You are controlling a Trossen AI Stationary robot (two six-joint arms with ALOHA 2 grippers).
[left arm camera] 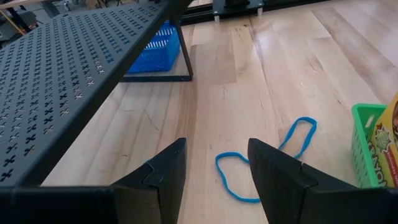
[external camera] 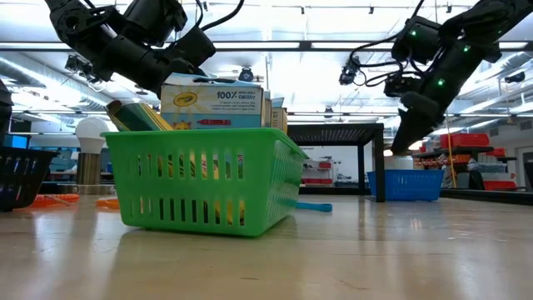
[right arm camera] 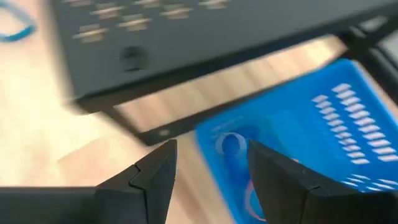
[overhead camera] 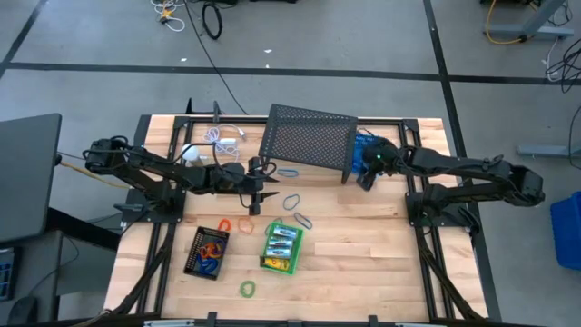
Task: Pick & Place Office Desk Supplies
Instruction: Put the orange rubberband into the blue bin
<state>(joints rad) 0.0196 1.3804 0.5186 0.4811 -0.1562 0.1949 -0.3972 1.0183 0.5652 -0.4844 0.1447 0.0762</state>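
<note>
Yellow crayon boxes point(overhead camera: 281, 243) stand in a green basket point(overhead camera: 266, 262) at the table's near middle; one box point(external camera: 212, 104) sticks up above its rim. Thin loops lie flat on the wood: blue ones point(left arm camera: 236, 183) point(left arm camera: 300, 132) just ahead of my left gripper point(left arm camera: 214, 152), an orange one point(overhead camera: 247, 224), a green one point(overhead camera: 247, 289). More loops fill a black basket point(overhead camera: 192, 263). My left gripper point(overhead camera: 257, 207) hangs open over the table's middle. My right gripper point(right arm camera: 211, 149) is open above a blue basket point(right arm camera: 323, 124) that holds a loop point(right arm camera: 231, 144).
A black mesh shelf point(overhead camera: 309, 136) stands at the far middle, with the blue basket point(overhead camera: 364, 145) by its right end. A white coiled cable point(overhead camera: 222, 138) and a white ball point(overhead camera: 192, 154) lie at the far left. Bare wood lies at the near right.
</note>
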